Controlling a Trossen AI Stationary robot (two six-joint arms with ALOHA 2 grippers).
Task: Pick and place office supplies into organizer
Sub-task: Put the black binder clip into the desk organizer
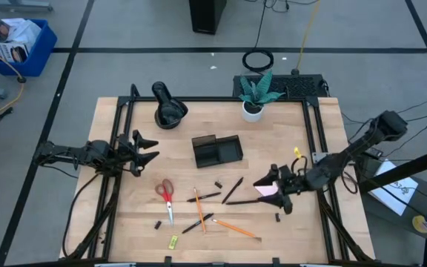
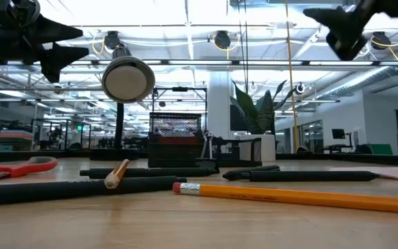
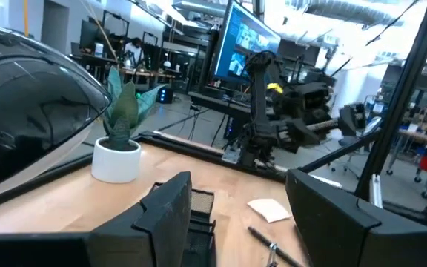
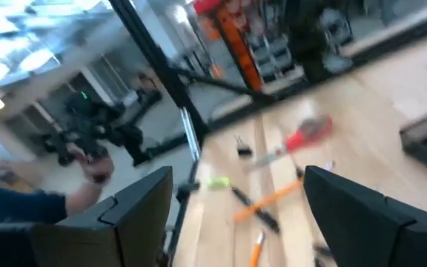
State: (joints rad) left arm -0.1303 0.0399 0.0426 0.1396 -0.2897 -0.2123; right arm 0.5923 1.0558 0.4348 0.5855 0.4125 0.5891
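**Right arm hovers over the pink pad; nothing yet in the tray**

High view: the small black rectangular desk organizer (image 1: 217,150) sits mid-table, and no supply shows inside it, so the task appears to be at its first pick. The right gripper (image 1: 267,185) hangs over the right part of the table with its fingers spread wide, high above the pink square sticky-note pad (image 1: 267,190) and beside a long black pen (image 1: 254,199). It holds nothing. The next move seems to call for a descent onto the pad or pen, a close, and a carry to the organizer. The left gripper (image 1: 150,148) waits near the table's left edge, also spread and empty. The red-handled scissors (image 1: 167,194), orange pencils (image 1: 235,228), tiny black clips (image 1: 157,224) and a small yellow-green piece (image 1: 173,241) lie scattered across the front half.

Low view: an orange pencil with a pink eraser lies nearest the camera, black pens behind it, the scissors at far left. Both grippers hang clear above the wood, touching nothing.

Left wrist view: the two dark fingers stand well apart with nothing between them; the organizer and a white pot holding a green plant (image 3: 116,159) lie ahead.

Right wrist view: the fingers are wide open and empty, with scissors, pencils and a clip on the wood beyond.
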